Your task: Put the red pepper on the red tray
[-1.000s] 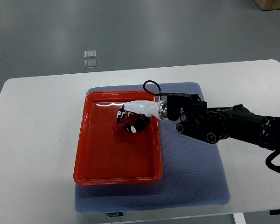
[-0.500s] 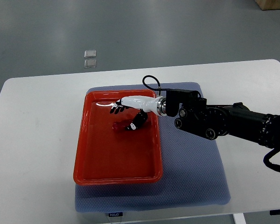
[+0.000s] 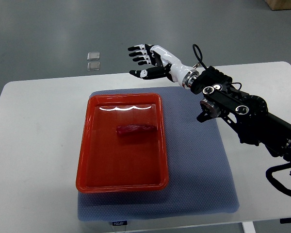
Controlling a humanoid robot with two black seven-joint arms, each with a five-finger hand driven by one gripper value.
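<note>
Top view. Right arm [image 3: 242, 116]: black, jointed, entering from the right edge and stretching diagonally toward the upper middle, over the far edge of the desk [image 3: 39, 126]. Right hand [image 3: 148, 60]: white with black fingertips, hovering beyond the desk's far edge, fingers spread and pointing left, holding nothing. Red pepper [image 3: 133, 129]: lying lengthwise inside the red tray [image 3: 85, 160], in its upper middle part, well apart from the hand. Red tray: sitting on the left portion of a blue-grey mat [image 3: 199, 179], long side running away from the camera. Mat: lying on the white desk. Two small clear squares [image 3: 93, 61]: resting on the grey floor [image 3: 39, 34] beyond the desk, left of the hand.
</note>
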